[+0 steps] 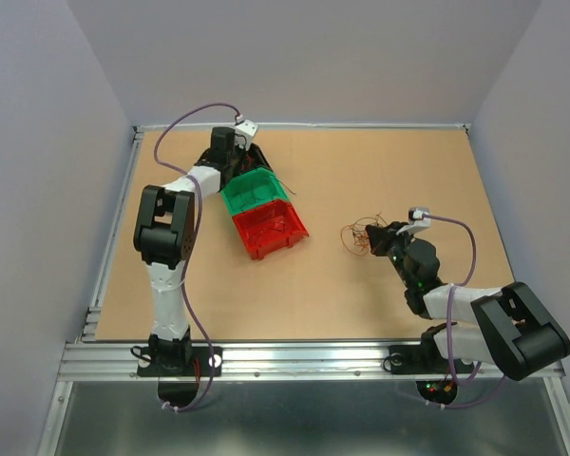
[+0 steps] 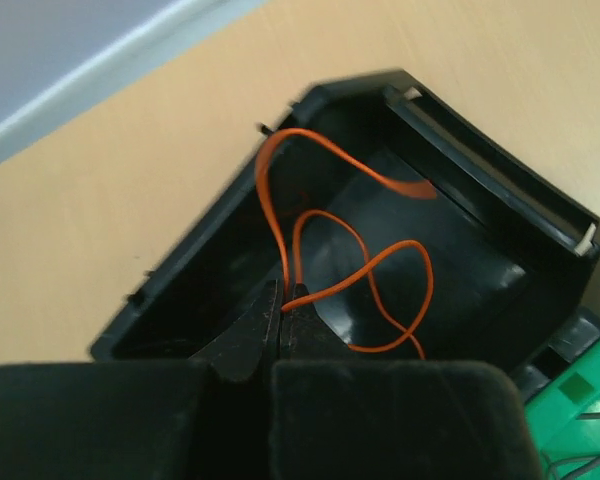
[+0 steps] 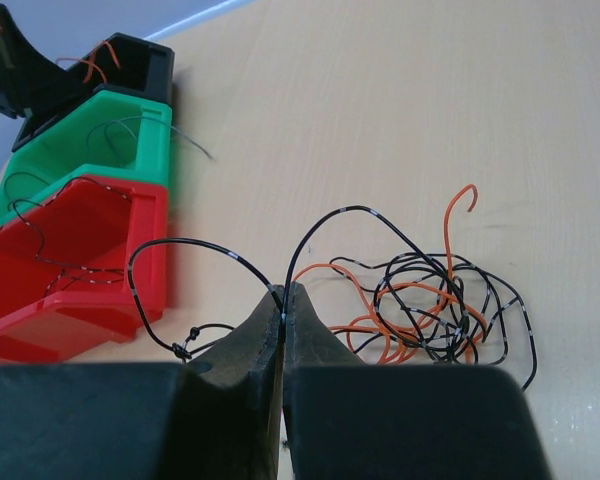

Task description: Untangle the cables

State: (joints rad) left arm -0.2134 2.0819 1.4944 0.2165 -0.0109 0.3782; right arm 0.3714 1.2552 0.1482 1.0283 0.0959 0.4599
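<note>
My left gripper (image 2: pixel 284 296) is shut on a thin orange cable (image 2: pixel 365 262) whose loops hang inside a black bin (image 2: pixel 195 265). From above, that gripper (image 1: pixel 251 152) is at the back left over the black bin (image 1: pixel 258 158). My right gripper (image 3: pixel 285 293) is shut on a black cable (image 3: pixel 352 209) that arches out of a tangle of black and orange cables (image 3: pixel 435 300) lying on the table. In the top view the tangle (image 1: pixel 362 235) lies just left of the right gripper (image 1: pixel 384 239).
A green bin (image 1: pixel 254 190) and a red bin (image 1: pixel 269 229) stand in a row in front of the black bin; thin cables lie in both (image 3: pixel 75 265). The wooden table (image 1: pixel 380 171) ends at a metal rail (image 1: pixel 294 359) by the arm bases.
</note>
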